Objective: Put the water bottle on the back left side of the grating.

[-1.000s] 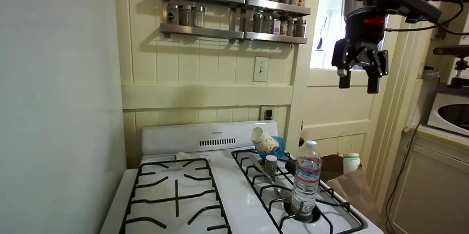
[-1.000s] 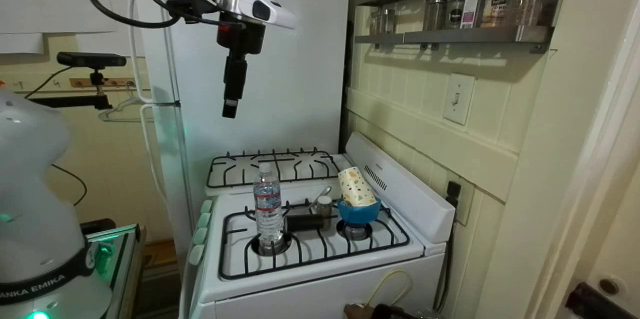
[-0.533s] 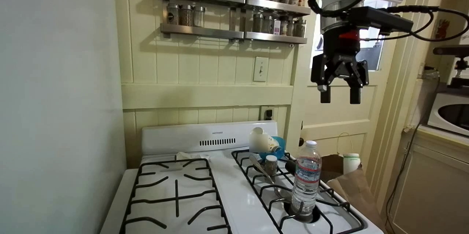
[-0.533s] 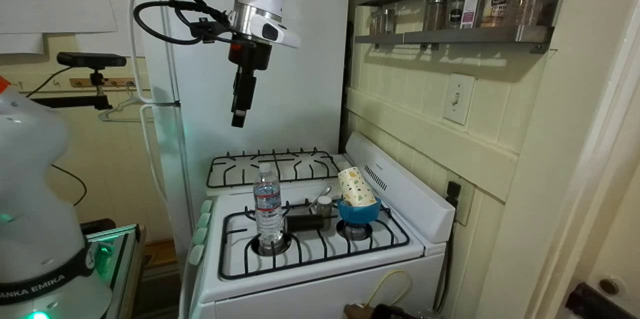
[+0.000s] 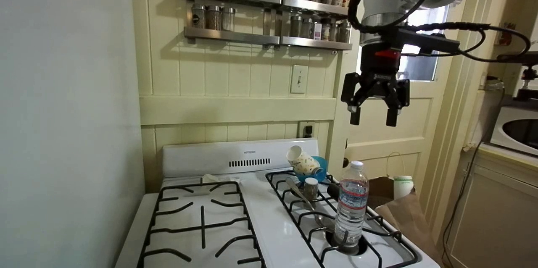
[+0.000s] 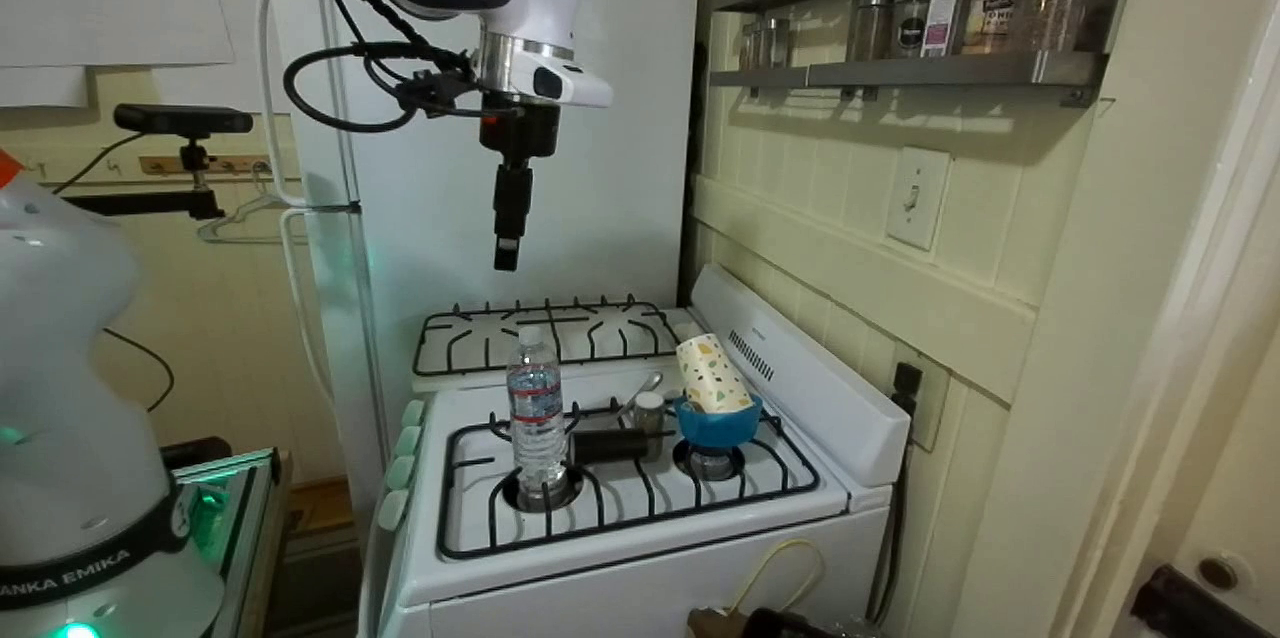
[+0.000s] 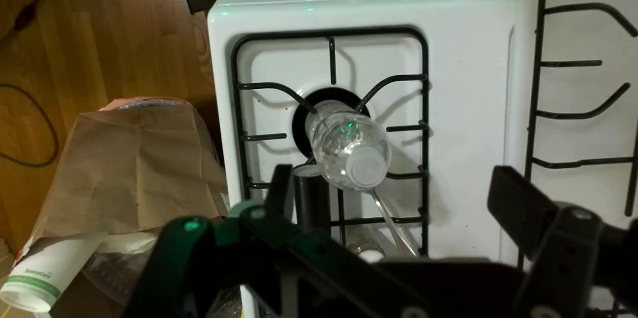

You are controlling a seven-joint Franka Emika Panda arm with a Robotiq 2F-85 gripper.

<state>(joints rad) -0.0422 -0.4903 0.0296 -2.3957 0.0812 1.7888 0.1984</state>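
Jaws: you have them spread apart, higher than the bottle (image 5: 352, 206).
Bottle: upright amid the grate (image 7: 425, 148), near the front right corner of your bench (image 5: 278, 222).

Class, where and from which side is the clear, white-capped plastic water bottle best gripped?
Likely around the upper half of the clear plastic water bottle, from above: it stands upright, the black metal grate surrounds its base, and the open black fingers point down.

Wrist view: gripper (image 7: 391, 192) cut off, jar (image 7: 365, 244) partly hidden; water bottle (image 7: 346, 147) base seemingly hidden.
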